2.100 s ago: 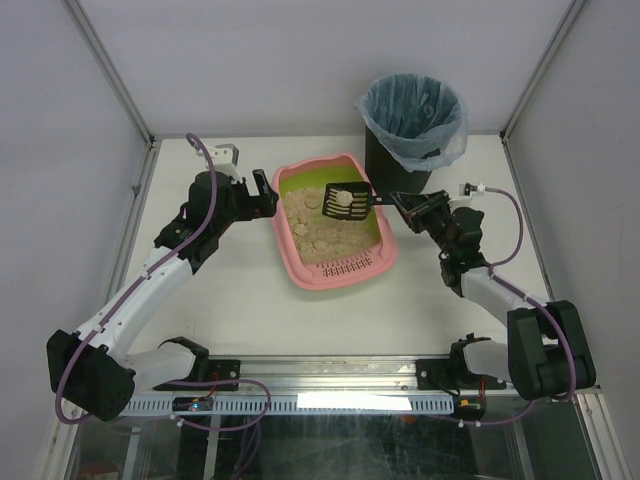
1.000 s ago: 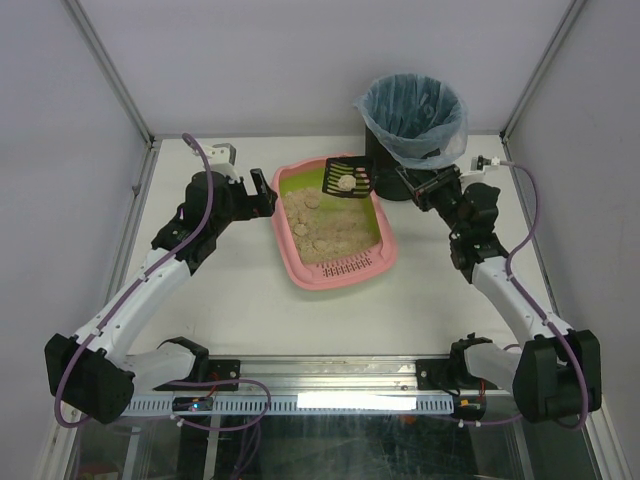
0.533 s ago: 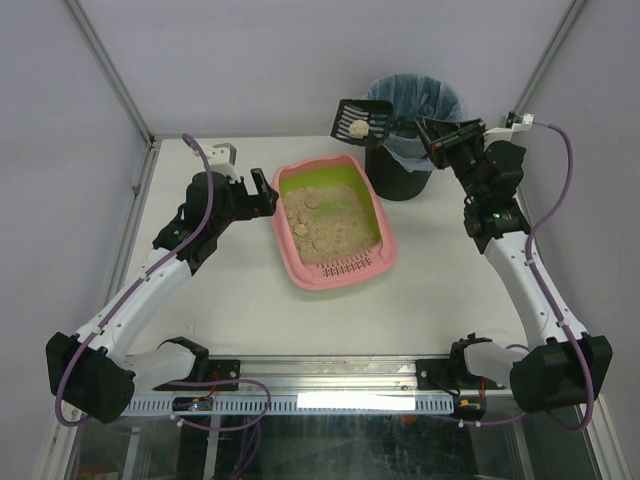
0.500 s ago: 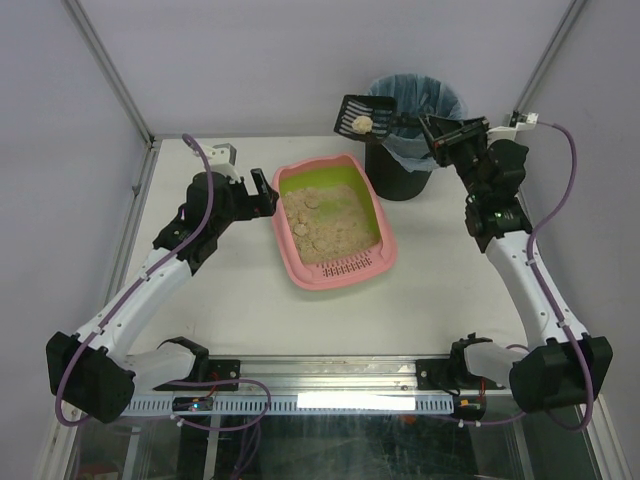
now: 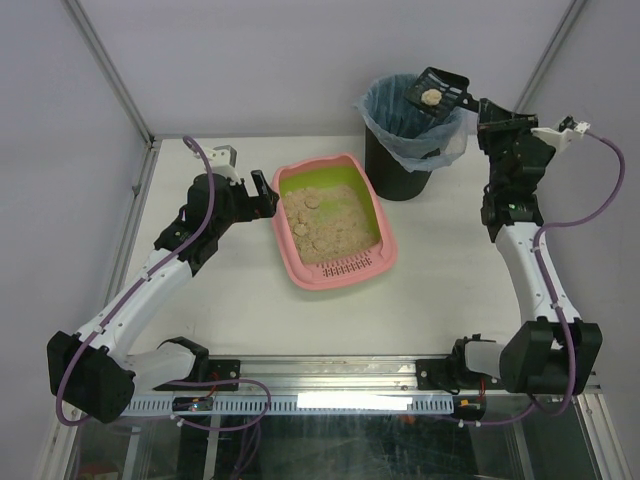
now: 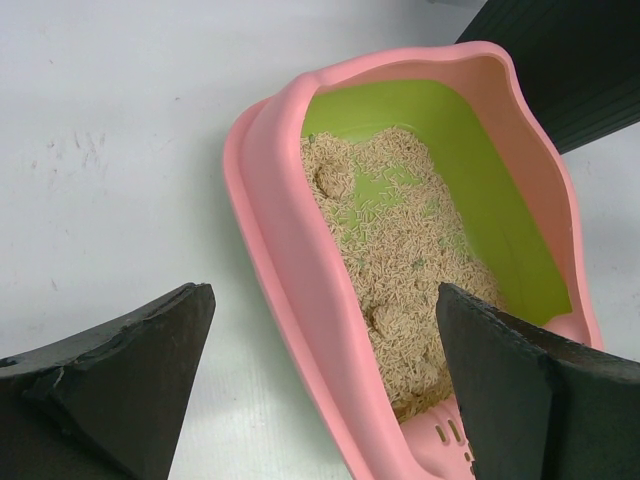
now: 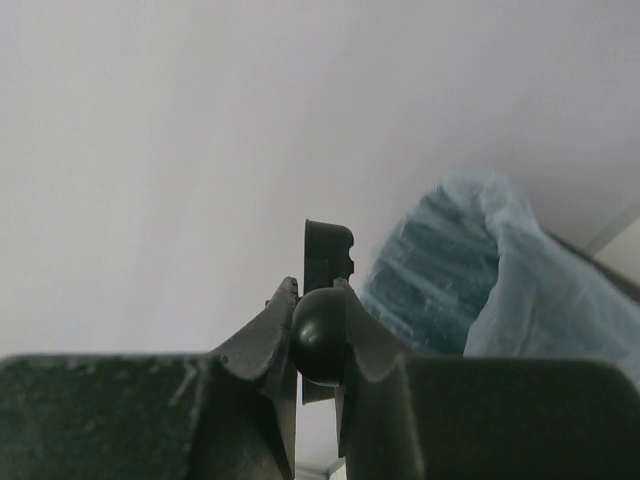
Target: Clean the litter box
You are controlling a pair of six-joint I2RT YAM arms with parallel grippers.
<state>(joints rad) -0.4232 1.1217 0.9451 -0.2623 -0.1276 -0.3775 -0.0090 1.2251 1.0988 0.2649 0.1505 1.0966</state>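
The pink litter box (image 5: 283,240) with green lining and beige litter sits mid-table; several clumps (image 5: 311,201) lie in the litter. My left gripper (image 5: 266,195) hovers open at its left rim. In the left wrist view the rim (image 6: 290,260) runs between the wide-apart fingers of the left gripper (image 6: 322,300), touching neither. My right gripper (image 5: 482,106) is raised at the back right, shut on the handle of a black slotted scoop (image 5: 441,90). The scoop carries one clump (image 5: 431,97) over the bin. In the right wrist view the right gripper (image 7: 320,300) pinches the handle's ball end (image 7: 320,338).
A black bin (image 5: 398,170) lined with a blue bag (image 5: 400,105) stands behind the litter box at the back right; the bag (image 7: 470,270) also shows in the right wrist view. Frame posts rise at the table's back corners. A small grey bracket (image 5: 226,153) stands at the back left.
The right arm has lifted the scoop with its clump out of the litter box and swung it up and right to above the bin. The left arm has stayed put.
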